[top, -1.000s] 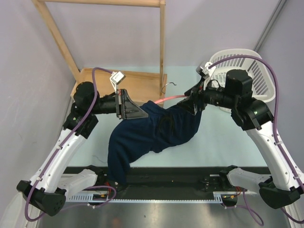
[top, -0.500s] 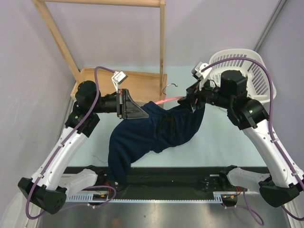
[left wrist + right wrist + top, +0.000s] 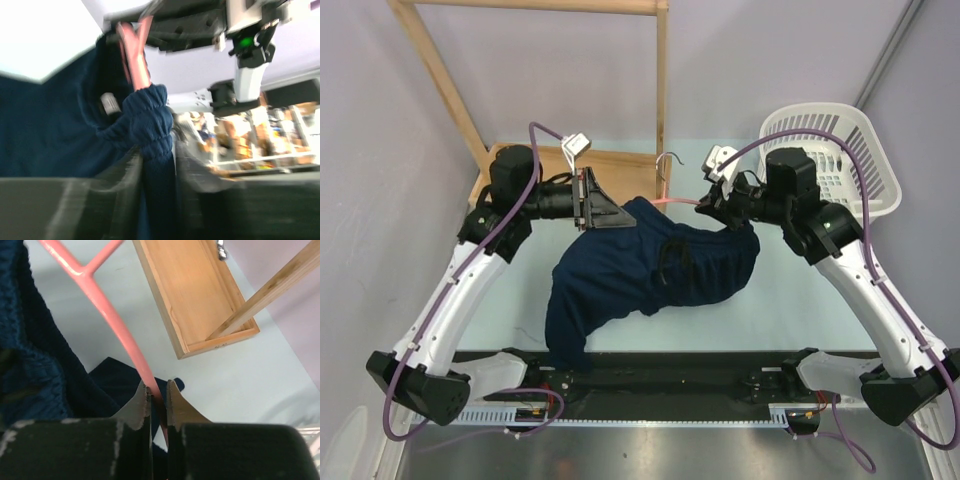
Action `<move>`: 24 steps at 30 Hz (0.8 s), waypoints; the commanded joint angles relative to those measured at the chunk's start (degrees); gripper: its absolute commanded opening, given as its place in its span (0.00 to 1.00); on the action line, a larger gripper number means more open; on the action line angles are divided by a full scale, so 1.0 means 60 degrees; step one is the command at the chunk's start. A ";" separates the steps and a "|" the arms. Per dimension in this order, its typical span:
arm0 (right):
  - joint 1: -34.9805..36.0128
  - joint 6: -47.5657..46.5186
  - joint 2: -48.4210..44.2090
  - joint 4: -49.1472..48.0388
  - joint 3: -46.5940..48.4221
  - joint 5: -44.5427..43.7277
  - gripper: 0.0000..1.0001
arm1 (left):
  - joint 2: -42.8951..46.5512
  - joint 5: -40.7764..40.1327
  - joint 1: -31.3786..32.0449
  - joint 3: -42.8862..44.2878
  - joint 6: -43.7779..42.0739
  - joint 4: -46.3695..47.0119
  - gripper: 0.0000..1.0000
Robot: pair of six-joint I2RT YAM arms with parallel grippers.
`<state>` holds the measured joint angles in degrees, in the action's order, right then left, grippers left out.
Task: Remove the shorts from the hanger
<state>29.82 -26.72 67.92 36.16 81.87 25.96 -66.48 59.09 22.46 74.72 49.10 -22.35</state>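
The right claw pinches the hanger, anchoring it. The left claw is opening at the bunched waistband of the shorts, seemingly to drag it off the hanger's end.

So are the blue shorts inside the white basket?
No, the shorts hang over the table to the left of the white basket, wholly outside it.

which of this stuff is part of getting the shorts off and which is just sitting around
Part of the job: shorts; pink hanger; left gripper, opening at the shorts' waistband; right gripper, clamped on the hanger.

Just lying about: white basket; wooden rack.
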 commanded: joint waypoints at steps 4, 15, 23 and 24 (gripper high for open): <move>0.0098 0.1056 -0.0231 -0.1033 0.0184 -0.0370 0.00 | -0.0068 -0.2285 0.0285 0.2399 -0.3582 -0.2133 0.60; 0.0449 0.0279 -0.0597 -0.0754 0.0169 -0.1586 0.00 | 0.0343 -0.4883 0.0271 0.3630 -0.4201 -0.1975 0.81; 0.0625 -0.0438 -0.0788 -0.0739 0.0184 -0.0812 0.00 | -0.1193 -0.4400 0.0300 0.5210 -0.3540 -0.1095 0.74; 0.0640 -0.0483 -0.0802 -0.0710 0.0198 -0.0709 0.00 | -0.1370 -0.4109 0.0300 0.5373 -0.3497 -0.0979 0.73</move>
<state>32.93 -28.53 66.26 36.60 81.36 17.65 -70.67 32.12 23.83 102.10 26.48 -32.97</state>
